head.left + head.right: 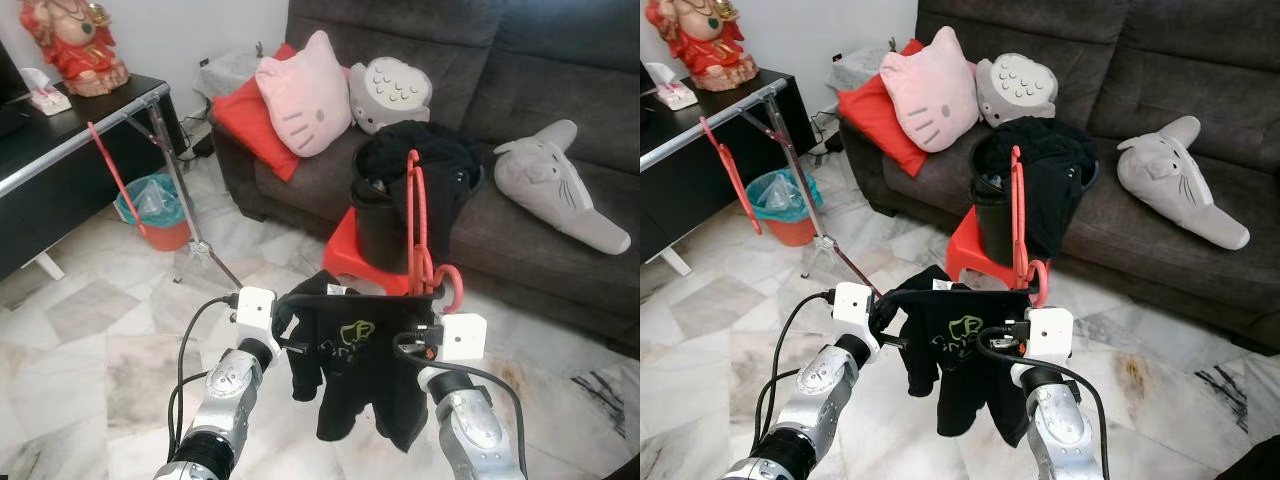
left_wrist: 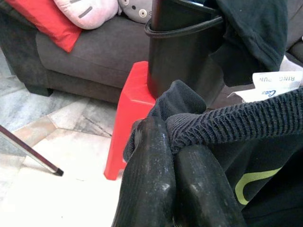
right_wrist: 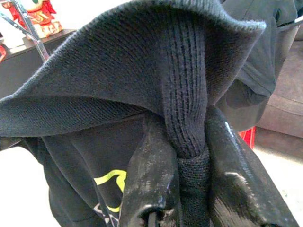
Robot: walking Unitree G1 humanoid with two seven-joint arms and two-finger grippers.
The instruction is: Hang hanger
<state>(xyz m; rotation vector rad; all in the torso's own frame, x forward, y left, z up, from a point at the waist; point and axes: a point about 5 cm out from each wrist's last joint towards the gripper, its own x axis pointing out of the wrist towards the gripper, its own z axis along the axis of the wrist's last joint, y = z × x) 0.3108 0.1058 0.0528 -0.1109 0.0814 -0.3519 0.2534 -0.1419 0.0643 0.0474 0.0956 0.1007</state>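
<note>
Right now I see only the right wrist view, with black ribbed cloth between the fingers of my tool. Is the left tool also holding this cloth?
Observer: Yes. The left tool is shut on the ribbed edge of the black shirt, which hangs stretched between it and the right tool.
Operator: Where is the hanger?
Observer: A red hanger stands upright just beyond the shirt, in front of the black bucket on the red stool. I cannot tell what holds it.
Operator: And where is the rail?
Observer: The metal rail is to the robot's left, beside the black table. A second red hanger hangs on it.
</note>
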